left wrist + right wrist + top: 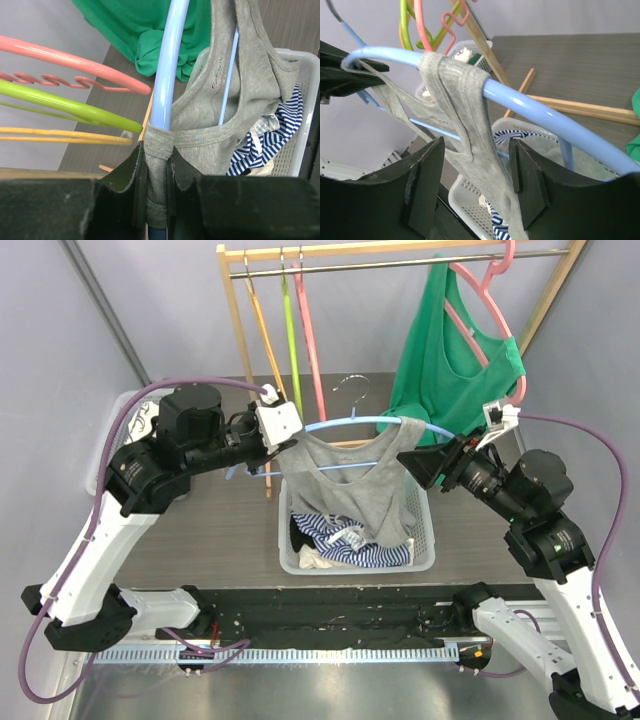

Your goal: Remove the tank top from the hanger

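Inside the neckline of the grey tank top (365,485) sits a small printed label (220,75) in red and grey letters, too small to read; the left wrist view shows it best. That view also shows the left hand (157,165) pressed together on one shoulder strap, just where the strap wraps the end of the light blue hanger (345,423).

The right wrist view shows the other strap draped over the hanger's arm and hanging down between the fingers of the right hand (476,150), which stand spread on either side with gaps showing.

Only the top view shows the whole layout. The top hangs on its hanger, held in the air between the two arms, above a white basket (425,550) with a blue-striped garment (370,555) in it. Behind stands a wooden rack (235,310) with a green garment (440,360) on a pink hanger (490,300). The bench (200,530) is dark wood-grain and the walls pale grey.
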`<action>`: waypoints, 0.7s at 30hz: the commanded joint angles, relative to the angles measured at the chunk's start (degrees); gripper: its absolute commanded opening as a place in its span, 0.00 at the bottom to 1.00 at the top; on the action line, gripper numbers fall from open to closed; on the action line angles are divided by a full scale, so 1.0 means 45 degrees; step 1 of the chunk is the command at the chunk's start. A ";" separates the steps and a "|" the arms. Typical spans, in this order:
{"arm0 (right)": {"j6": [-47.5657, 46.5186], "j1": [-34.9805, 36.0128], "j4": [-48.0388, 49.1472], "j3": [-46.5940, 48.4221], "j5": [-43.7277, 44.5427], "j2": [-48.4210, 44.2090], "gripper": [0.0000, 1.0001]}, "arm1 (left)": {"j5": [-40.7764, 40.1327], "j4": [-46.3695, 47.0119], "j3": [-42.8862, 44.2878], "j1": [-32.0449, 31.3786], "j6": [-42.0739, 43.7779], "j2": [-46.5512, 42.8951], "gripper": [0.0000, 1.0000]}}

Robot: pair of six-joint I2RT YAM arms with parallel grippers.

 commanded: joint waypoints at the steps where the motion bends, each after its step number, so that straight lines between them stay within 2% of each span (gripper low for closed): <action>1: 0.0537 -0.0015 0.1886 0.0117 -0.0429 0.0030 0.58 | 0.0366 0.1079 0.0109 0.0083 -0.0190 -0.0404 0.00; 12: 0.1006 -0.0015 0.2746 -0.0059 -0.0683 0.0323 0.27 | 0.0541 0.1078 0.0069 0.0083 -0.0209 -0.0404 0.00; 14: 0.0967 -0.0015 0.2766 -0.0040 -0.0644 0.0343 0.24 | 0.0639 0.1039 0.0109 0.0083 -0.0248 -0.0385 0.00; 19: 0.0792 -0.0015 0.2669 -0.0176 -0.0352 0.0265 0.01 | 0.0737 0.0942 0.0109 0.0142 -0.0249 -0.0423 0.00; 21: 0.0558 -0.0015 0.2359 0.0134 0.0153 0.0051 0.01 | 0.0776 0.0922 0.0031 0.0181 -0.0268 -0.0462 0.00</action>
